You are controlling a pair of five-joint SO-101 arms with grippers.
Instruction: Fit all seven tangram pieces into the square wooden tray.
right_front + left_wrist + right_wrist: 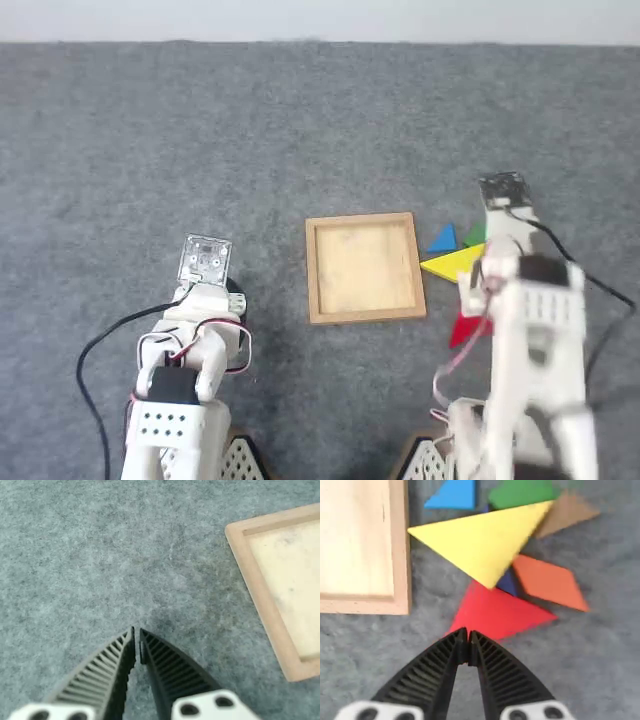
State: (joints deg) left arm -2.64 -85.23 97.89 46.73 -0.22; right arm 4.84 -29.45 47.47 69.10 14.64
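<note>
right gripper (468, 632) clenched, tips at the edge of the red triangle (495, 612), which lies heaped under the yellow triangle (485, 540), just beside the tray (400, 545). left gripper (136, 630) clenched over carpet (100, 555), near the tray.

The square wooden tray (362, 318) is sitting in the middle of the table (150, 130), and the tangram pieces (452, 264) are bunching just beside its right edge. One large triangle (485, 545) is lying on top of the pile, pointing at the tray wall. A second large triangle (497, 612) is lying nearer the arms, with the parallelogram (547, 582) beside it on the side away from the tray. The left gripper (136, 630) is hanging left of the tray, and the right gripper (468, 631) is hanging at the second large triangle's near edge.
</note>
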